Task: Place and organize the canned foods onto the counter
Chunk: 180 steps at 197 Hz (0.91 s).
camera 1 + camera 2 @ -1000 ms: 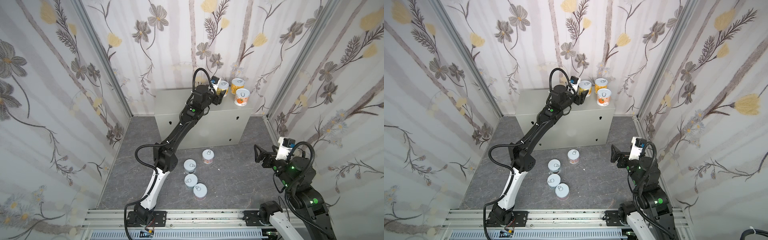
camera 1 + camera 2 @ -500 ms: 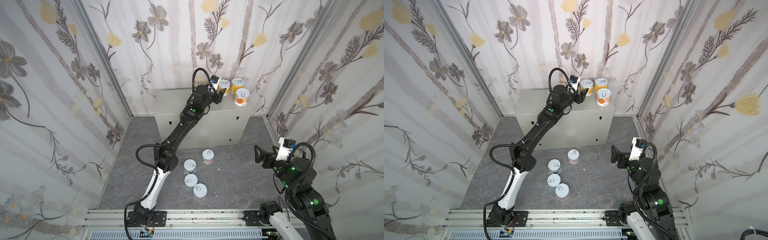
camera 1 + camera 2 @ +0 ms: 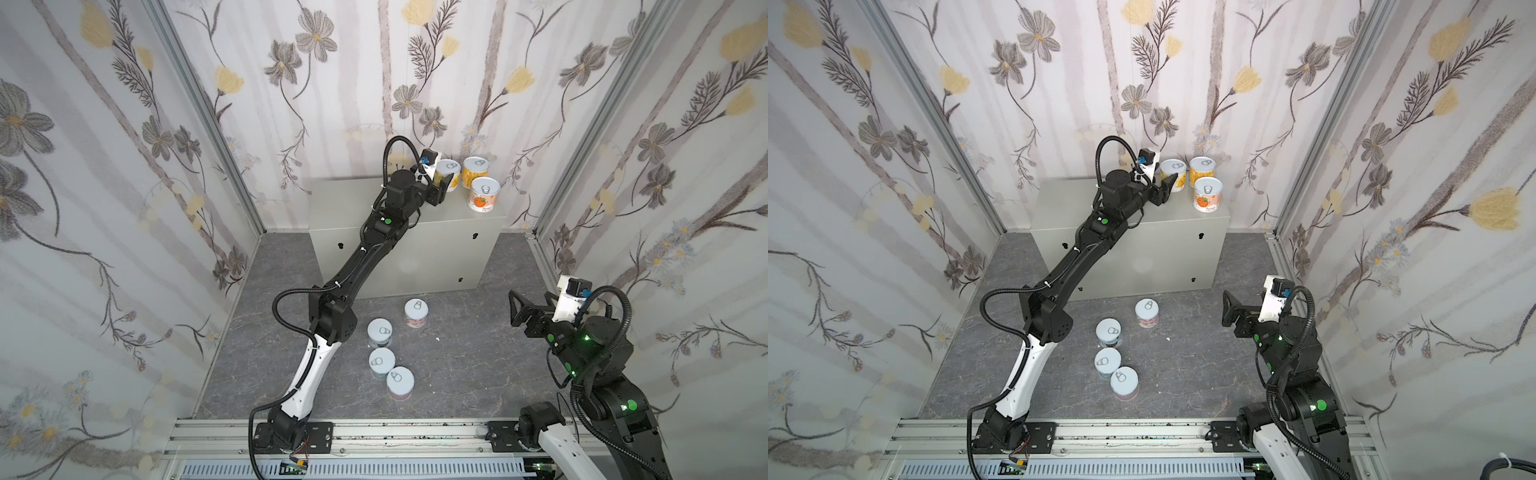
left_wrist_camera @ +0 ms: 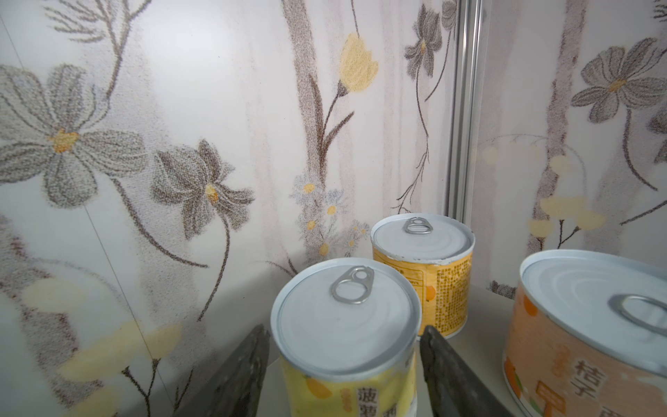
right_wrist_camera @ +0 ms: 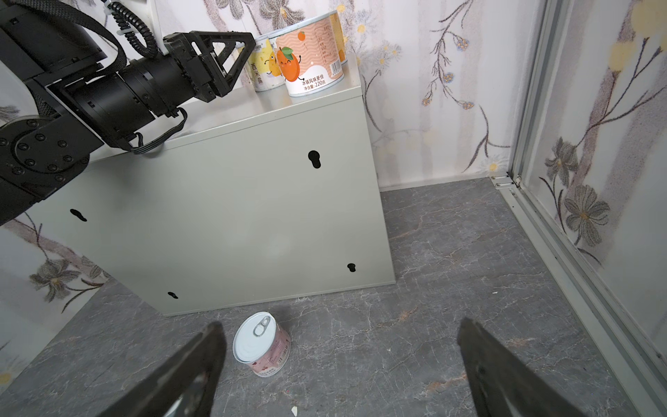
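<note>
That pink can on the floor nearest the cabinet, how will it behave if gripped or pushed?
The pink can stands upright on its flat base, so a low push would probably slide it, not roll it. Short and wide, it seems unlikely to tip. Its metal wall likely stays stiff; the smooth label might slip.

The table (image 3: 424, 257) is pale grey-beige with small black keyholes; the yellow tin (image 4: 346, 335) has an orange fruit print and a silvery-white lid; the amber tin (image 4: 429, 281) carries dark small print; the peach tin (image 5: 312, 54) shows wavy lines and an orange cartoon fruit; the pink tin (image 5: 261, 344) has a white lid; the floor (image 5: 469, 289) is dark grey with pale marble veins; the walls (image 3: 104, 187) are white with grey and yellow flowers.
</note>
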Tool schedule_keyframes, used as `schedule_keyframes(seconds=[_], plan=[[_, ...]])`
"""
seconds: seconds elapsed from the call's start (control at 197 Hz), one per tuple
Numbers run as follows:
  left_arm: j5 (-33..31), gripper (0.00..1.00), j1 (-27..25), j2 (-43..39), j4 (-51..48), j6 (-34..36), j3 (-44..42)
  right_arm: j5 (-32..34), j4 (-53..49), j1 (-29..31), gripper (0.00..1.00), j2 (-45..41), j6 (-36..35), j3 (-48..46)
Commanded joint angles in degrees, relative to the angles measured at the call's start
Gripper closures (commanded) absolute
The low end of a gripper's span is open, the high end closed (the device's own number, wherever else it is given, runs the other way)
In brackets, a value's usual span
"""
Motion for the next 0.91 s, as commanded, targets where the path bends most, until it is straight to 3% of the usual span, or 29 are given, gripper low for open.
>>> schedule_keyframes(seconds=[0.0, 0.375, 0.776, 0.908], plan=[[-0.4, 0.29, 0.2, 1.6, -2.0, 0.1, -0.4, -0.4, -0.6, 0.0, 0.00, -0.2, 0.4, -0.1], [3.1, 0.32, 0.2, 1.0, -5.0, 0.4, -0.4, -0.3, -0.6, 0.0, 0.00, -0.1, 0.4, 0.0], [0.5, 0.28, -0.1, 0.9, -6.8, 0.5, -0.3, -0.4, -1.2, 0.0, 0.00, -0.6, 0.5, 0.3], [-0.6, 0.22, -0.1, 1.1, -7.6, 0.5, -0.2, -0.2, -1.5, 0.0, 0.00, -0.7, 0.3, 0.8]])
